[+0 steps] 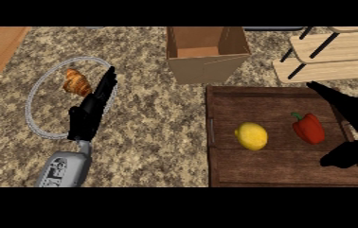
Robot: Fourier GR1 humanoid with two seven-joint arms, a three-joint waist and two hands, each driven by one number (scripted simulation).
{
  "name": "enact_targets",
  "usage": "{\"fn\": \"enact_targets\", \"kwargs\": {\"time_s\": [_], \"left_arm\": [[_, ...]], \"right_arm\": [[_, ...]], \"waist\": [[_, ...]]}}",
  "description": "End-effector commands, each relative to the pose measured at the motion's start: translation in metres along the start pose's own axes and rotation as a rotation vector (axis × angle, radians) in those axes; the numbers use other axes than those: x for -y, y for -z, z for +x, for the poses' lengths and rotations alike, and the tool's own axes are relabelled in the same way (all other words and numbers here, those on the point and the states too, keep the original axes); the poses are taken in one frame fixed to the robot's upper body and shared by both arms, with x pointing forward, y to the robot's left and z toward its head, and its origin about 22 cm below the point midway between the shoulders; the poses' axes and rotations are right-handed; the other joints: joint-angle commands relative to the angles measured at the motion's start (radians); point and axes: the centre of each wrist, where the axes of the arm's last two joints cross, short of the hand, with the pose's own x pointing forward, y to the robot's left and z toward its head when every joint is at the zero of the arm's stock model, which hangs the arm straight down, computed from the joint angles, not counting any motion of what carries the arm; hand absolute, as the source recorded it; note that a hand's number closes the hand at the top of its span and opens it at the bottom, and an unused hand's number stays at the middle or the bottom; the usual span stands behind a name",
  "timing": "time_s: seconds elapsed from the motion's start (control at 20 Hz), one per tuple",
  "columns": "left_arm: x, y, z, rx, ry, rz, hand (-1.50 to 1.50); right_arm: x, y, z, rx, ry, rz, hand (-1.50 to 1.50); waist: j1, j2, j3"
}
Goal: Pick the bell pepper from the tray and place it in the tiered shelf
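- The pepper [308, 127] lies on the tray [231, 170], right of the lemon [251, 135].
- The right hand [340, 127] is spread wide around it, holding nothing.
- It should close gently on the pepper, then lift to the shelf [328, 57].
- The left hand [94, 106] rests open.

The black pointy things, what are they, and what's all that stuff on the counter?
They are a robot's hands, seen from its head looking down. The left hand rests open by a glass plate holding a brown croissant. The right hand reaches over a dark wooden tray, fingers spread around a red bell pepper but holding nothing yet. A yellow lemon lies beside the pepper. Behind stand an open cardboard box and a pale wooden tiered shelf.
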Motion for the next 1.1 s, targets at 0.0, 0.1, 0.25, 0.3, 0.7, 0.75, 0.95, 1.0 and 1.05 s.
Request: {"fn": "enact_targets", "kwargs": {"time_s": [0.0,0.1,0.25,0.3,0.7,0.75,0.95,1.0,1.05], "left_arm": [[0.007,-0.004,0.003,0.004,-0.002,0.003,0.00],[0.013,0.004,0.000,-0.007,-0.012,-0.018,0.00],[0.004,-0.011,0.014,-0.006,0.007,0.006,0.00],[0.010,-0.002,-0.001,0.016,0.008,-0.004,0.00],[0.019,-0.014,0.009,0.006,0.003,0.014,0.00],[-0.011,-0.002,-0.012,-0.001,-0.005,-0.012,0.00],[0.005,0.003,-0.005,0.005,0.005,0.013,0.00],[-0.007,-0.009,0.000,0.008,-0.001,-0.001,0.00],[0.012,-0.019,0.012,0.000,-0.010,-0.006,0.00]], "right_arm": [[-0.003,0.023,-0.020,-0.009,-0.008,0.011,-1.50],[0.008,0.000,-0.027,-0.018,-0.014,-0.007,-1.50],[-0.014,0.019,-0.023,-0.021,0.000,0.007,-1.50],[-0.023,0.001,-0.030,-0.019,-0.002,0.013,-1.50],[-0.014,0.032,-0.011,-0.002,-0.001,0.033,-1.50],[-0.024,0.026,-0.033,-0.005,0.004,0.022,-1.50],[-0.045,0.029,-0.021,-0.003,-0.011,0.045,-1.50],[-0.036,0.035,-0.023,-0.010,-0.029,0.058,-1.50],[-0.041,0.033,-0.017,-0.004,-0.013,0.064,1.50]], "waist": [[0.005,0.001,0.000],[-0.002,0.000,0.000],[0.003,0.000,0.000],[-0.003,0.000,0.000],[0.002,0.000,0.000],[-0.001,0.001,0.000],[-0.002,0.000,0.000],[0.001,0.000,0.000],[0.002,-0.001,0.000]]}}
